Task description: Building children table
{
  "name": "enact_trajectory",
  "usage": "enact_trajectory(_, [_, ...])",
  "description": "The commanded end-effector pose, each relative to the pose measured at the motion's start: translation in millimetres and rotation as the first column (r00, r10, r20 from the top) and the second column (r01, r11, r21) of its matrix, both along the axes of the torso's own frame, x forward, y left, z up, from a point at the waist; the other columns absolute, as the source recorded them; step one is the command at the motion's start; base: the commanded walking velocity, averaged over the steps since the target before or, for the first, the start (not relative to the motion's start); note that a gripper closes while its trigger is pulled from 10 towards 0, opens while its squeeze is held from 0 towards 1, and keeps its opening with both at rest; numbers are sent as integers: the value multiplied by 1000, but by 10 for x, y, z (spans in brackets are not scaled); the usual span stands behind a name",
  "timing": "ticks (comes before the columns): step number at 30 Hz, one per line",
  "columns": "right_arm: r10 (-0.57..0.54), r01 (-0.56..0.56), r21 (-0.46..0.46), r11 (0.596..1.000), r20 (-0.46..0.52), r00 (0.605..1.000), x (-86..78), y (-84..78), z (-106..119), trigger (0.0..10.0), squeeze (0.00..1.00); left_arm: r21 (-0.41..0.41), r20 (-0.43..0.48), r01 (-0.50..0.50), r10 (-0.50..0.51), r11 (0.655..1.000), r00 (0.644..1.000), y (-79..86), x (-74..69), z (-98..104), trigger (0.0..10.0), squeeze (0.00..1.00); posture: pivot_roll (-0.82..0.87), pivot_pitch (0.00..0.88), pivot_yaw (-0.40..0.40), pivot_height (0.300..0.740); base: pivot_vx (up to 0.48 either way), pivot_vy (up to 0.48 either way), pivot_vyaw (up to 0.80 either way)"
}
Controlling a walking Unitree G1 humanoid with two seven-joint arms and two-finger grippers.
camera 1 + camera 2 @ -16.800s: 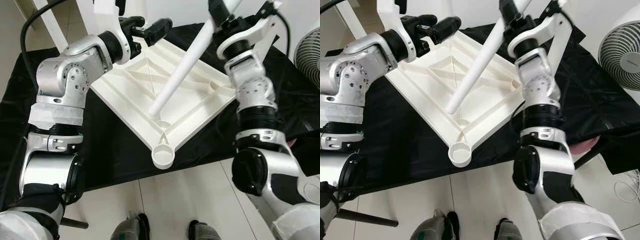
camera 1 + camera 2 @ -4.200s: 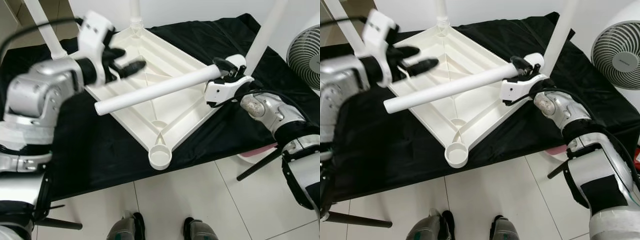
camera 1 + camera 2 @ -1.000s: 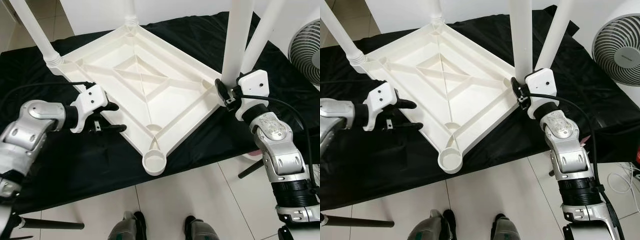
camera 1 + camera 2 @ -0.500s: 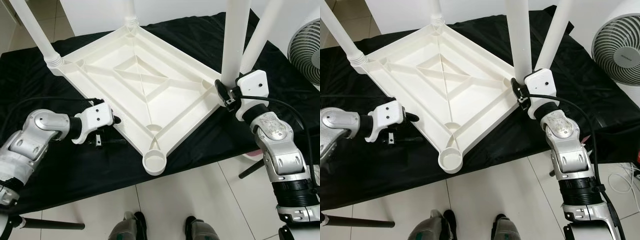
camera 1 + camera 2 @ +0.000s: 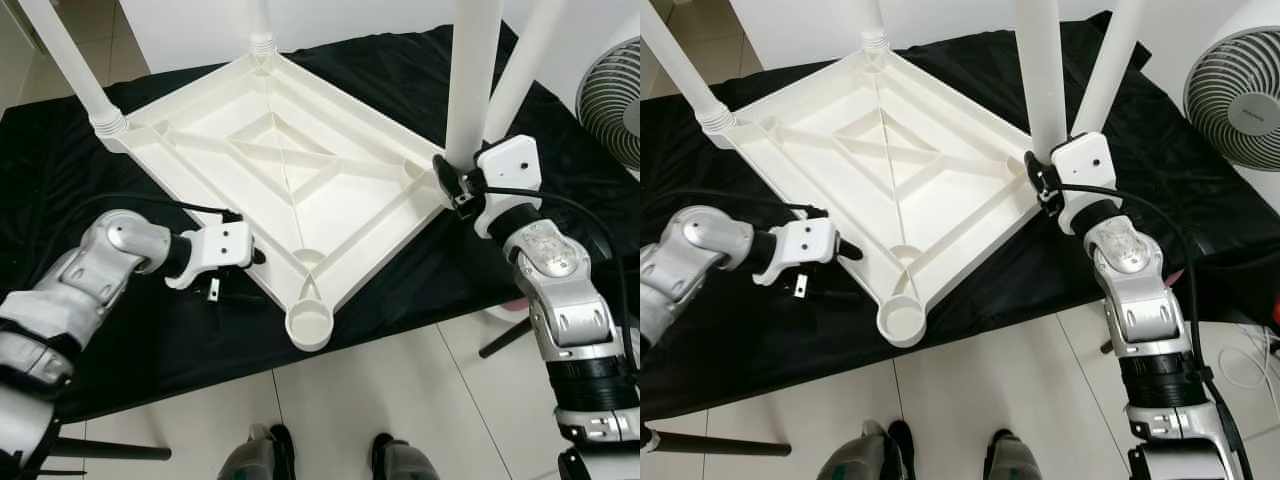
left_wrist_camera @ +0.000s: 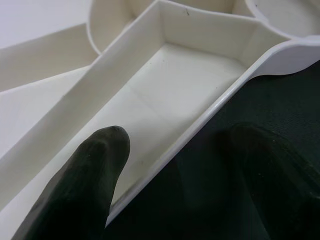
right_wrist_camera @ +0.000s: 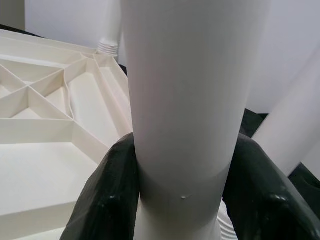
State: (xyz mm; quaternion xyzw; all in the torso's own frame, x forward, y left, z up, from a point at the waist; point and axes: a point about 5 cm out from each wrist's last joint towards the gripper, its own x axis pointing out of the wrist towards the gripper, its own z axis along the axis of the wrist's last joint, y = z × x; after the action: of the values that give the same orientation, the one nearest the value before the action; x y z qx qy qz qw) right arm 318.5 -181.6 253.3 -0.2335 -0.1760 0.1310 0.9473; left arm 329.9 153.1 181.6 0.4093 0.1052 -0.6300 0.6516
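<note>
We take the upturned white plastic tabletop (image 5: 290,190), ribbed on its underside, as our landmark; it lies flat on a black cloth (image 5: 130,330) spread over a low stand. Our right gripper (image 5: 452,185) sits at the tabletop's right corner, and its two black fingers (image 7: 112,195) are clamped on either side of a white round plastic leg (image 5: 470,80) that stands upright there, its foot close to that corner; we cannot tell whether it is seated in a socket. Just beyond that leg, a second white leg (image 5: 525,65) rises at a slight tilt from the tabletop's right corner. Two more white legs stand in the tabletop: one (image 5: 70,60) at its left corner, leaning outward, and one (image 5: 262,25) at its far corner.

The near corner holds an open round socket (image 5: 309,326) with no leg in it. Our left gripper (image 5: 240,270) is at the tabletop's near-left edge, a little way from that socket. Its fingers (image 6: 85,185) are spread apart and straddle the thin white rim: one lies over the inner channel, the other over the black cloth outside, and neither visibly presses the plastic.

A white round fan (image 5: 1240,95) stands off the tabletop's right side, well apart from it, on the pale tiled floor (image 5: 400,400).
</note>
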Motion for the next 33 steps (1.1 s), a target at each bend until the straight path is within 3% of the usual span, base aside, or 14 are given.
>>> enact_trajectory(1, [-2,2,-11,1000,28,1000,-35,-14,62,10000,0,63,-36,15,-13,998,999,46,-20,-111,10000,0,-126,184,131,740,0,0,0])
enact_trajectory(6, [-6,6,-11,1000,28,1000,-41,-25,62,10000,0,74,-38,17,-14,997,999,48,-18,-124,10000,0,-128,186,134,740,0,0,0])
enact_trajectory(7, [-10,10,-13,1000,28,1000,-44,-32,62,10000,0,85,-36,12,-9,996,999,54,-5,-136,0,0,-128,188,134,740,0,0,0])
enact_trajectory(22, [-7,7,-11,1000,32,999,-38,-10,71,10000,0,72,-52,-55,59,996,997,146,38,-219,0,0,-118,188,134,740,0,0,0])
enact_trajectory(25, [-6,7,-12,1000,35,999,-36,-8,78,10000,0,36,-36,-108,110,993,993,121,84,-218,0,0,-118,188,134,740,0,0,0])
enact_trajectory(27, [-8,9,-12,1000,39,999,-40,-7,87,10000,0,-37,-7,-223,223,974,975,82,190,-207,0,0,-120,186,131,740,0,0,0])
enact_trajectory(32, [-9,10,-12,1000,40,999,-41,-7,90,10000,0,-63,3,-265,266,962,964,70,230,-204,0,0,-120,186,131,740,0,0,0])
enact_trajectory(33, [-11,11,-12,1000,41,999,-42,-6,91,10000,0,-90,16,-310,313,946,950,58,271,-203,0,0,-123,182,135,740,0,0,0])
